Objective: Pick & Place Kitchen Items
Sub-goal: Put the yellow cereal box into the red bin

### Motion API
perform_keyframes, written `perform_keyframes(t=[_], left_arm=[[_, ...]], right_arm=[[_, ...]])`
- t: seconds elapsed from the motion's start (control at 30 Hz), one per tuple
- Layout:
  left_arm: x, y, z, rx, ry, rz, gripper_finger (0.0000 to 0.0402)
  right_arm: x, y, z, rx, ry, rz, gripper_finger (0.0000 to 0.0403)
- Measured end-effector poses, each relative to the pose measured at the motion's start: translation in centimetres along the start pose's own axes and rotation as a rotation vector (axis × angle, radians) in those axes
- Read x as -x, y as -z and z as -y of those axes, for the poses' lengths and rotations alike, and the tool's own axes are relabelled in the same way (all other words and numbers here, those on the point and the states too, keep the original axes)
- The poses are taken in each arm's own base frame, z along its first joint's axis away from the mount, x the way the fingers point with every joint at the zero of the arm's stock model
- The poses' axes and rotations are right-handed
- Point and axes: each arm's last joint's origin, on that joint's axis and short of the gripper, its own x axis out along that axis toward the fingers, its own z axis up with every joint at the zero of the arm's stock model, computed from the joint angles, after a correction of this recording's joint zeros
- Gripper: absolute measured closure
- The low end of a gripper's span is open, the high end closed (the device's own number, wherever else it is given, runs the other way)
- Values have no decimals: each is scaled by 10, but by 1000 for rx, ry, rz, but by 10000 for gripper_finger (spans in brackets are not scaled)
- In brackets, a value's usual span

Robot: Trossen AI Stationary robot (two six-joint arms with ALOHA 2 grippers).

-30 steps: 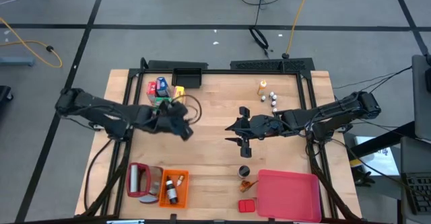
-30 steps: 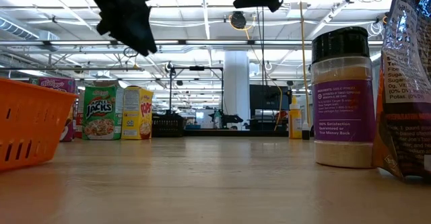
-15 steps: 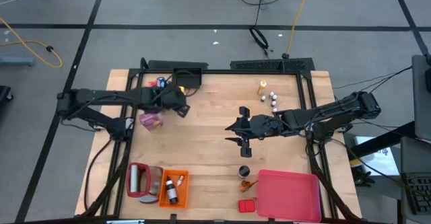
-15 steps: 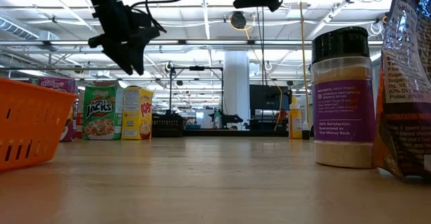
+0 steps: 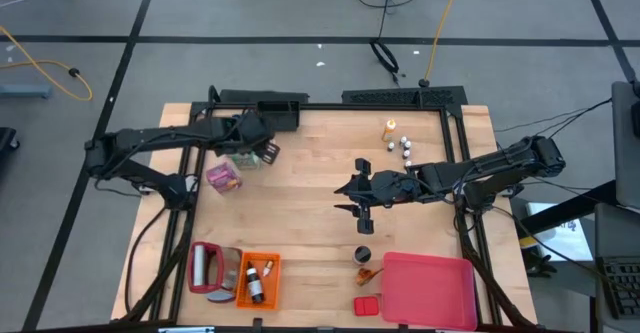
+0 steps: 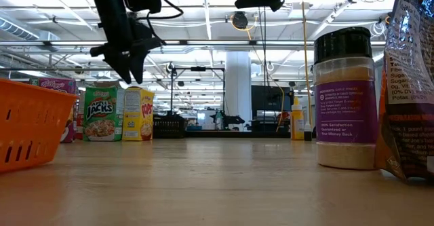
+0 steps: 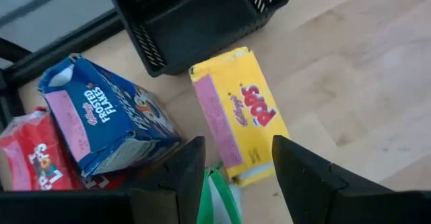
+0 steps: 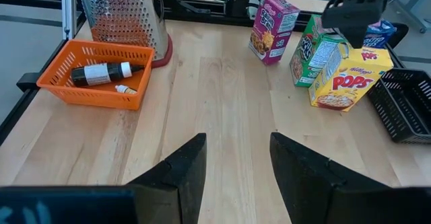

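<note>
Overhead, the left gripper (image 5: 268, 153) hangs above the cereal boxes at the table's eleven o'clock, fingers (image 7: 180, 173) parted and holding nothing. Beneath it stand the yellow box (image 7: 241, 113), the blue box (image 7: 101, 120), the red box (image 7: 27, 158) and the green box (image 8: 318, 52), beside a black basket (image 7: 202, 15). The pink box (image 5: 224, 178) stands apart at nine o'clock. The right gripper (image 5: 345, 199) hovers near the table's centre, fingers (image 8: 182, 167) apart and empty. An orange bottle (image 5: 389, 129) and small white-capped bottles (image 5: 406, 148) sit at one o'clock.
</note>
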Motion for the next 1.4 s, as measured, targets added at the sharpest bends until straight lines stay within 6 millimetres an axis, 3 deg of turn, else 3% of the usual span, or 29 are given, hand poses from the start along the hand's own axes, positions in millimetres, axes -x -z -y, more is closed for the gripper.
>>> perform_keyframes(t=[0.27, 0.43, 0.6, 0.7, 0.9, 1.13, 1.4], left_arm=[[-13, -4, -13, 51, 4, -21, 229], [-32, -1, -21, 93, 82, -22, 229], [-38, -2, -23, 87, 150, -39, 237], [-38, -2, -24, 88, 145, -42, 274], [-38, -1, -25, 54, 135, -45, 389], [-34, -2, -20, 12, 149, -38, 399], [-5, -10, -5, -66, 230, 4, 401]], right_arm=[[0, 0, 0, 1, 0, -3, 248], [0, 1, 0, 11, 0, -6, 248], [0, 1, 0, 19, 0, -6, 248], [0, 1, 0, 19, 0, -6, 248], [0, 1, 0, 19, 1, -6, 248], [0, 1, 0, 19, 1, -6, 248], [0, 1, 0, 21, 1, -15, 248]])
